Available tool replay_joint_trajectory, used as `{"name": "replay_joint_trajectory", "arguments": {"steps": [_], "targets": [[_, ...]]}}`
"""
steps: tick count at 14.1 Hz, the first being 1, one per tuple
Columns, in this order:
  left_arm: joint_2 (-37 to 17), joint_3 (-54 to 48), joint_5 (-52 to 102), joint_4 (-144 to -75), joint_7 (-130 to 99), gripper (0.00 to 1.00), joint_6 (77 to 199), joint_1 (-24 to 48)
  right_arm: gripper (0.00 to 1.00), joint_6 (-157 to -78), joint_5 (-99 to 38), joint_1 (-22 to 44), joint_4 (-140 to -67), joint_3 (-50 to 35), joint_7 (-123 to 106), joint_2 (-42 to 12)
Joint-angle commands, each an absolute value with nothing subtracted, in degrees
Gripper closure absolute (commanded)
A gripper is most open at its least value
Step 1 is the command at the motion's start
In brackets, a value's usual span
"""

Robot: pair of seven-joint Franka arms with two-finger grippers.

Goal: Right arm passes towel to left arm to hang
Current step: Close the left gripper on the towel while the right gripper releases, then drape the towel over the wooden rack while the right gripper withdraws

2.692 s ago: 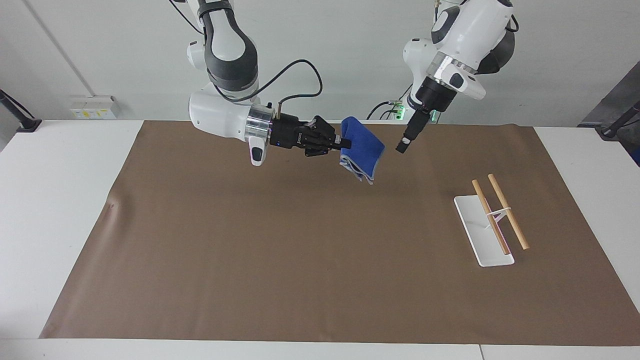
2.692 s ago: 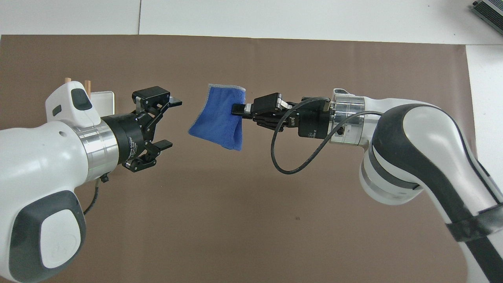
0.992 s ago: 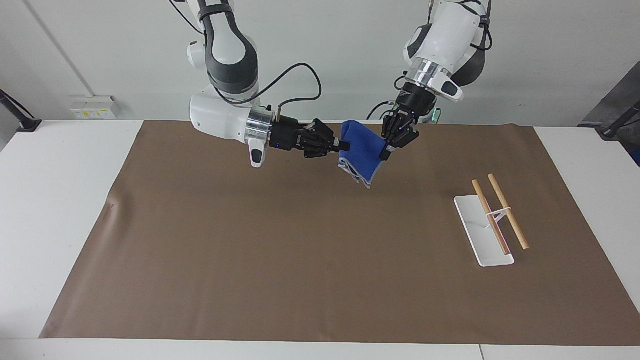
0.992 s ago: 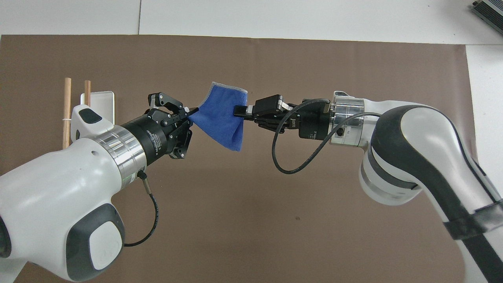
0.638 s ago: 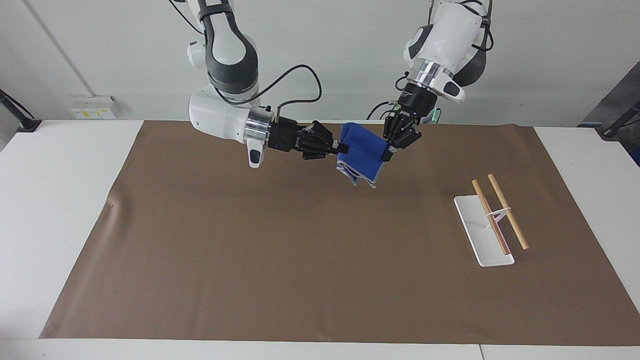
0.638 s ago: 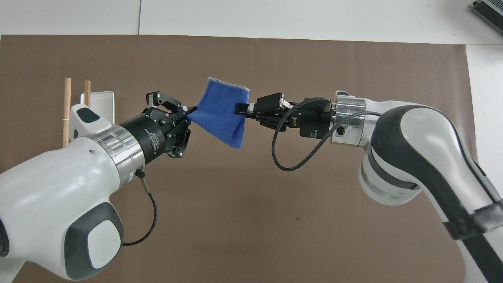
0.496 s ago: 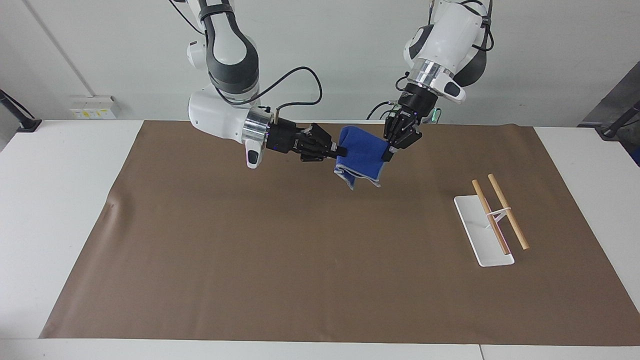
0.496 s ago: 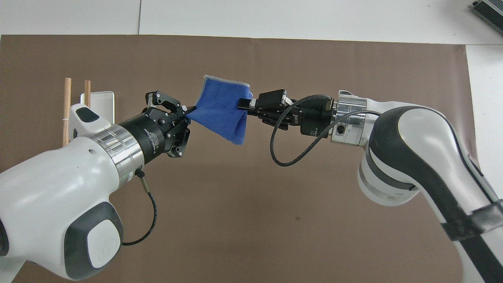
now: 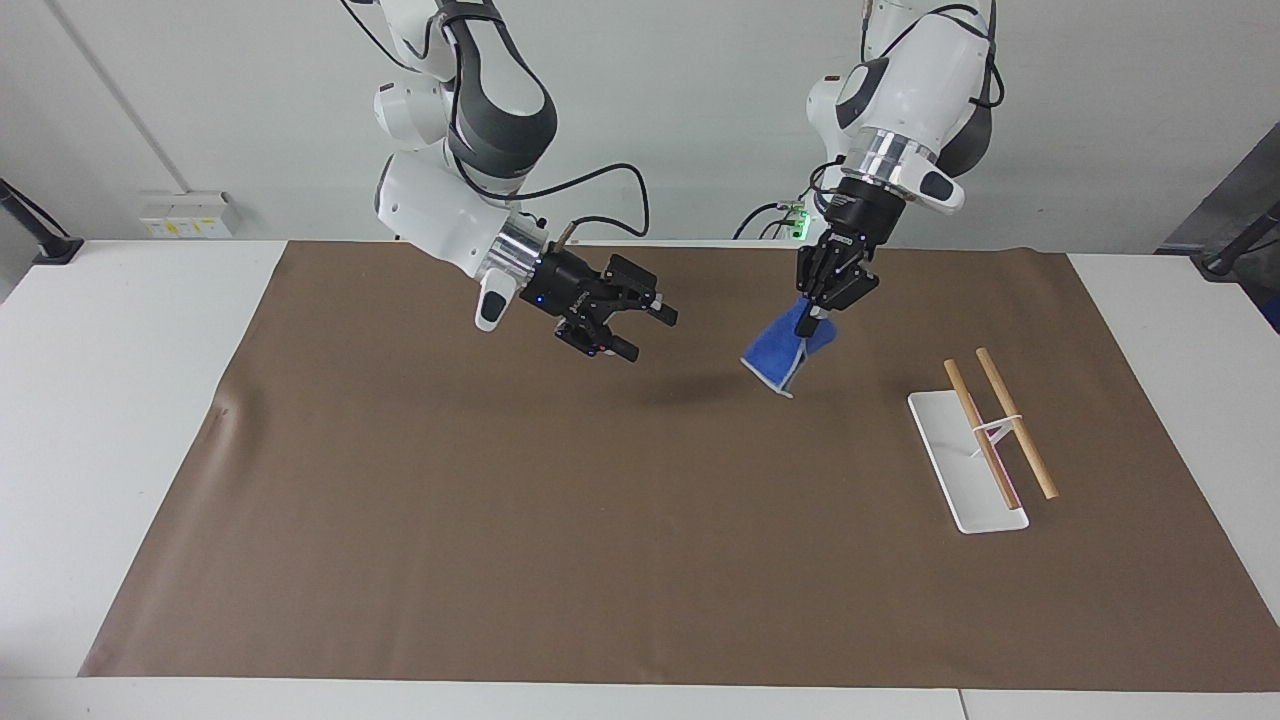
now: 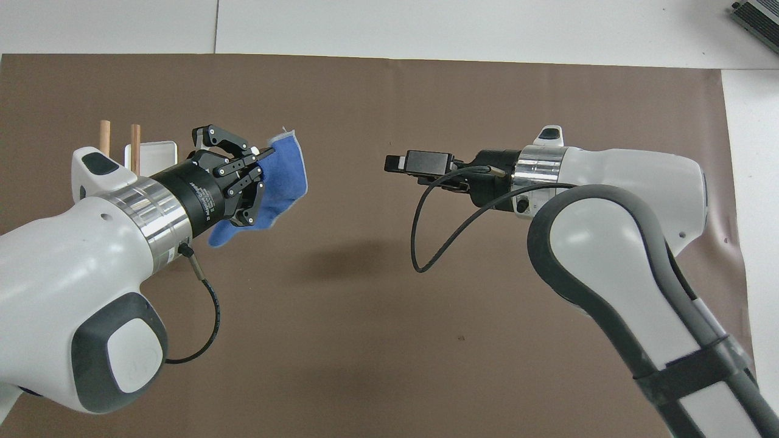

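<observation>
**Towel now with the left arm, rack comes next**

From across the table, the handover looks done. The left gripper [image 9: 812, 318] is pinched shut on a top corner of the blue towel [image 9: 783, 356], which hangs limp below it in the air, over the brown mat [image 9: 500, 560] and toward the left arm's end of the table. The left arm reaches steeply down from its base, wrist angled toward the middle. The right gripper [image 9: 645, 330] hangs over the mat well apart from the cloth, fingers spread wide and holding nothing; its forearm slopes down toward the centre. I'd judge the next move is to carry the towel to the wooden rack [image 9: 995, 428] on its white base and drape it over a rod, which calls for lifting the loose end clear first.

From above, the left gripper [image 10: 263, 153] shows its fingertips together on the towel [image 10: 277, 188], just beside the rack [image 10: 119, 146]. The right gripper [image 10: 394, 163] points toward it, empty, drawing back.
</observation>
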State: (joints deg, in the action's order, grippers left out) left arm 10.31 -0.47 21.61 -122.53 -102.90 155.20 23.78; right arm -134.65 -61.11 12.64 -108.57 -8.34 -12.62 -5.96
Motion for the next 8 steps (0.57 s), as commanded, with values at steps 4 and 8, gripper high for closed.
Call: {"name": "replay_joint_trajectory", "arguments": {"steps": [4,8], "targets": [[8.53,-0.97,21.71,-123.66,-99.84,1.00,158.55,15.13,0.00,-135.79,-29.77,8.18,-110.04,-8.00,-4.67,-5.10],[6.51,-1.05,21.71,-123.66,-99.84,1.00,159.96,7.66,0.00,-132.47,-10.41,5.37,-108.99,-8.00,2.01,-4.57]]}}
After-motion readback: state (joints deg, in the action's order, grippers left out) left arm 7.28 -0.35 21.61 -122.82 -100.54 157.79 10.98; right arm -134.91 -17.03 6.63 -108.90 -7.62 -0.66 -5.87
